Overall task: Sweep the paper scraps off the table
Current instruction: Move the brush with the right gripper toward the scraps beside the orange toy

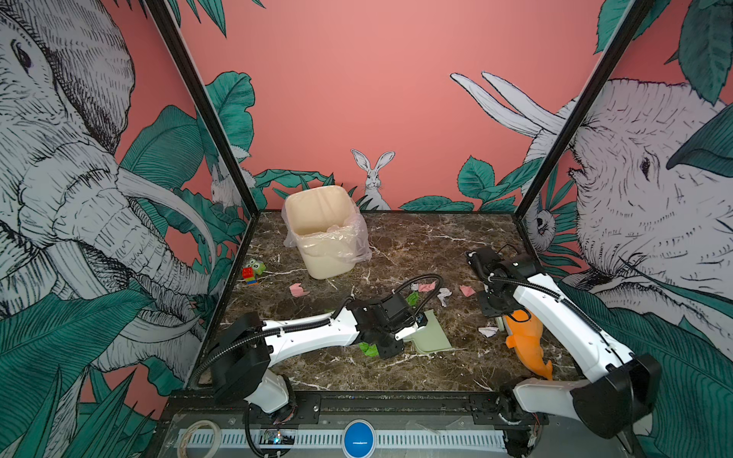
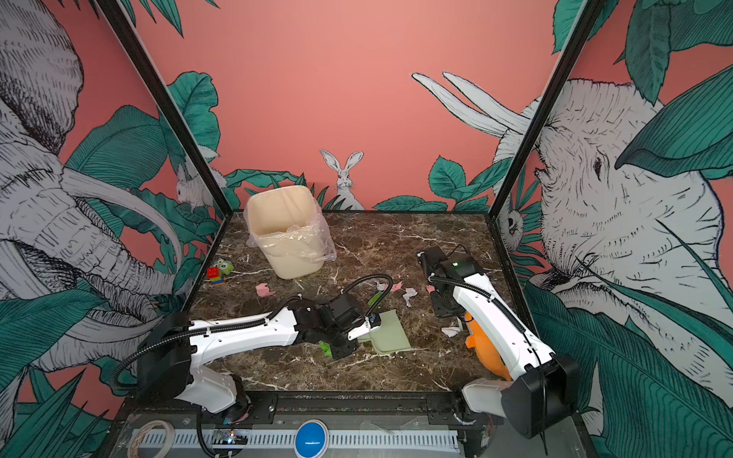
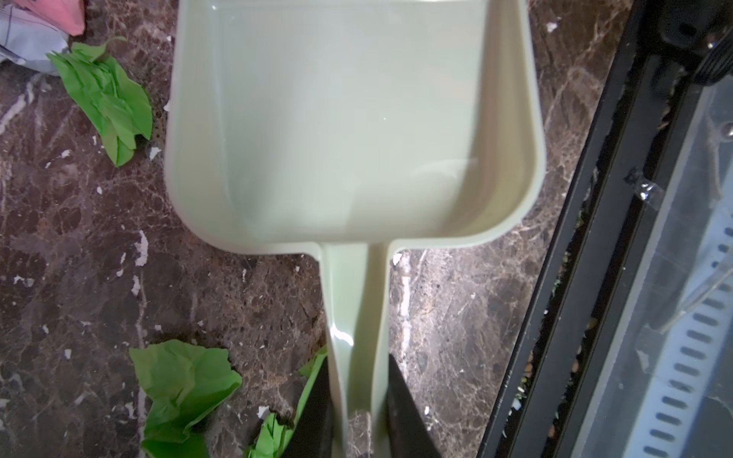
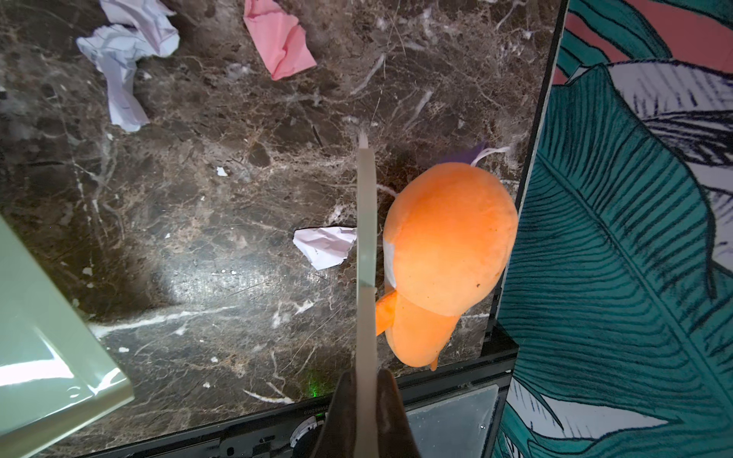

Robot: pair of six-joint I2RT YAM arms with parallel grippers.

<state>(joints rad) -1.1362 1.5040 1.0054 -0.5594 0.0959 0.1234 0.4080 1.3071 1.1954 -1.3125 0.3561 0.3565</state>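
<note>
Right tool (image 4: 365,380) clamps a thin pale-green brush (image 4: 365,222); the crumpled white paper scrap (image 4: 326,246) lies just beside it, toward the pale-green plastic dustpan (image 3: 349,119) the left tool (image 3: 357,359) grips.

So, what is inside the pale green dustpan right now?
Nothing: in the left wrist view the dustpan is bare; the paper scraps lie outside it. Its front lip runs out of that picture, and in both top views the left arm covers its rear part.
</note>
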